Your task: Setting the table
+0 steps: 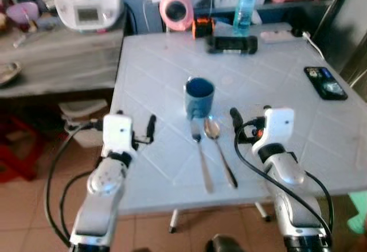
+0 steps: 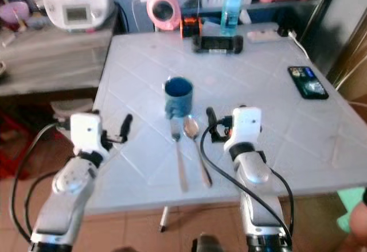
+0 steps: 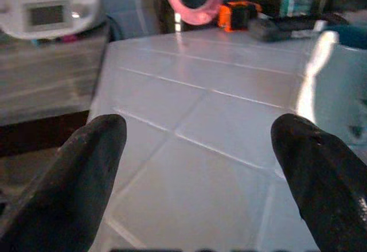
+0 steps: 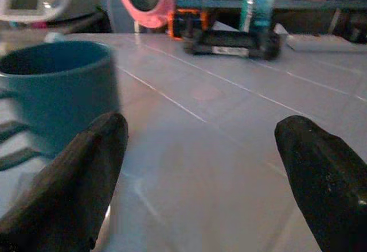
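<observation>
While both arms hover over the near edge of the white table, the left gripper and right gripper each hold their fingers wide apart around nothing. At twelve o'clock between them stands the blue mug, with the fork and spoon lying side by side just at its six o'clock.

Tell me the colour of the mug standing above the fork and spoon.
The mug is dark blue, clearest in the left eye view.

Silver arms, white boxy wrist housings, looping black cables; left gripper, right gripper: long black fingers.
</observation>
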Controlling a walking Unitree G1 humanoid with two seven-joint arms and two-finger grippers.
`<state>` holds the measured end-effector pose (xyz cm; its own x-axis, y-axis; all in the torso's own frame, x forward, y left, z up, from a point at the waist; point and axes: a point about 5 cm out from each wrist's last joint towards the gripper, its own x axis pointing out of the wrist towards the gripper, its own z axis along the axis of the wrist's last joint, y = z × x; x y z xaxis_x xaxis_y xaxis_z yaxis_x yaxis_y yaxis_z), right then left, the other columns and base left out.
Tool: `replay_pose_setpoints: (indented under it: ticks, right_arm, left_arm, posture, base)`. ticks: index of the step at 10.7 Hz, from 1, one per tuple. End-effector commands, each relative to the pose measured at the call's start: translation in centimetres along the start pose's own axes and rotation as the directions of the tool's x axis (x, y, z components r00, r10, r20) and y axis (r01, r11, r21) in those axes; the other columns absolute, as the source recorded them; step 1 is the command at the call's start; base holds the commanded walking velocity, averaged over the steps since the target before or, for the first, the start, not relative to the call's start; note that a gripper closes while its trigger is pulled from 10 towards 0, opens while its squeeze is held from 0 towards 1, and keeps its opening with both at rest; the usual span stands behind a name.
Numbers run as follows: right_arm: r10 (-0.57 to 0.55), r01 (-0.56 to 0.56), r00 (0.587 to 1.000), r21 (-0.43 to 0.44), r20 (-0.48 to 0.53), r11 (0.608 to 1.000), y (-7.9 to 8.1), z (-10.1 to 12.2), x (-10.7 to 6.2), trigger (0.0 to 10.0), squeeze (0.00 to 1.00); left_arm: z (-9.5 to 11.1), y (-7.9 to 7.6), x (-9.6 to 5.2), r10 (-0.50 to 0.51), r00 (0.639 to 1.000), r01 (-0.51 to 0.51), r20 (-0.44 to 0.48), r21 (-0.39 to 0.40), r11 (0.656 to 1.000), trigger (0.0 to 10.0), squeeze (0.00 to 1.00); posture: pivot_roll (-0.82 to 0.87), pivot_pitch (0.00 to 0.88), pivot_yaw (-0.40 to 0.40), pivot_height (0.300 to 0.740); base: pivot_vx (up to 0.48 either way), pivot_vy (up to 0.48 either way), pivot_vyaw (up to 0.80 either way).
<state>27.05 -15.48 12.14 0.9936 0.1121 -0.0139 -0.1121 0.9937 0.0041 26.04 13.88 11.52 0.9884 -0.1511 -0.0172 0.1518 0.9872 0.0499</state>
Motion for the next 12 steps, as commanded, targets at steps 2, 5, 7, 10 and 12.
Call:
replay_pose_setpoints:
  ticks: [2, 5, 7, 10, 12]
  right_arm:
    - [0.034, -0.034, 0.999, 0.012, -0.03, 0.999, 0.9, -0.4, 0.0, 10.0, 0.0]
    - [0.172, -0.162, 0.97, 0.067, -0.174, 0.984, 2.8, -2.5, -0.5, 10.0, 0.0]
    - [0.247, -0.23, 0.941, 0.099, -0.233, 0.968, 3.6, -3.2, -0.8, 10.0, 0.0]
    - [0.309, -0.275, 0.914, 0.161, -0.262, 0.948, 4.5, -3.0, -0.5, 10.0, 0.0]
    - [0.325, -0.28, 0.908, 0.195, -0.264, 0.94, 5.1, -2.5, -0.1, 10.0, 0.0]
  left_arm:
    - [-0.3, 1.4, -0.6, 0.046, 0.999, -0.045, -0.01, 0.026, 0.999, 10.0, 0.0]
    - [-0.4, 2.0, -1.0, 0.051, 0.999, -0.05, -0.018, 0.044, 0.998, 10.0, 0.0]
    - [-0.5, 2.2, -1.2, 0.047, 0.999, -0.045, -0.022, 0.051, 0.998, 10.0, 0.0]
    - [-0.4, 2.0, -1.2, 0.035, 0.999, -0.034, -0.022, 0.048, 0.998, 10.0, 0.0]
    - [-0.4, 1.9, -1.2, 0.028, 0.999, -0.027, -0.022, 0.047, 0.999, 10.0, 0.0]
  posture:
    - [0.03, 0.0, 0.031, 0.74]
    - [0.04, 0.0, 0.023, 0.74]
    - [0.05, 0.0, 0.021, 0.74]
    - [0.04, 0.0, 0.026, 0.74]
    - [0.05, 0.0, 0.025, 0.74]
  base:
    - [0.0, 0.0, 0.0]
    - [0.0, 0.0, 0.0]
    - [0.0, 0.0, 0.0]
    - [0.0, 0.0, 0.0]
    - [0.0, 0.0, 0.0]
